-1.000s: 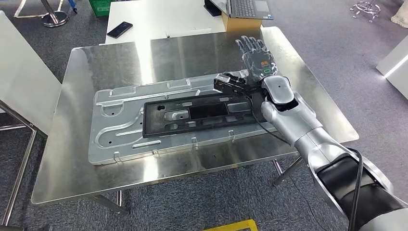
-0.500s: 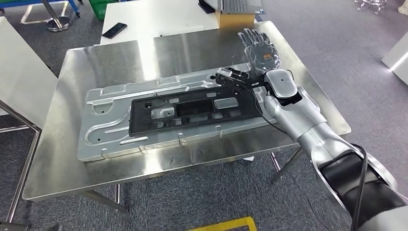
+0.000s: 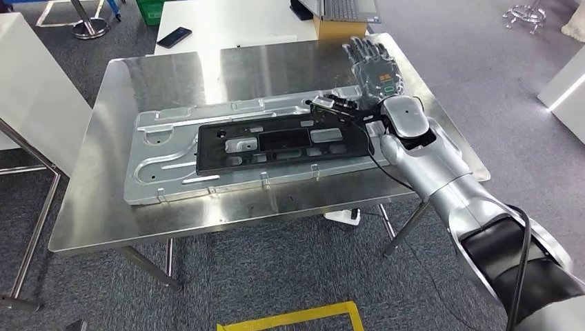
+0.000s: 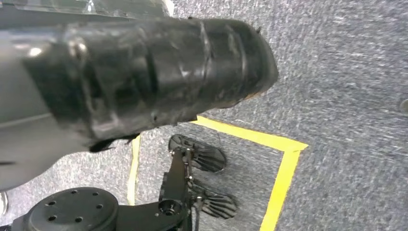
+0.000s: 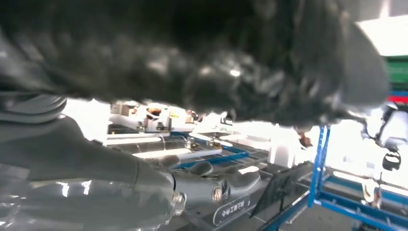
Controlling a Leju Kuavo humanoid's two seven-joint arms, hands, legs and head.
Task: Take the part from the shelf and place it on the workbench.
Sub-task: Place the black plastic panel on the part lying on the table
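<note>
Spanning most of the head view: a steel desk (image 3: 172, 76), reflecting light. Lying flat across it, a long silver part (image 3: 159, 172) with a black frame (image 3: 283, 146) on top, long axis running left to right, right end angled slightly toward the far side. Hovering over the part's right end, the right hand (image 3: 372, 65), fingers stretched apart and pointing far, gripping nothing. Hanging beside the body over grey carpet and yellow floor tape (image 4: 284, 168), the left hand (image 4: 159, 72), blurred; grip impossible to tell. Resting on a far white table (image 3: 221, 24), a small dark phone (image 3: 174, 36).
</note>
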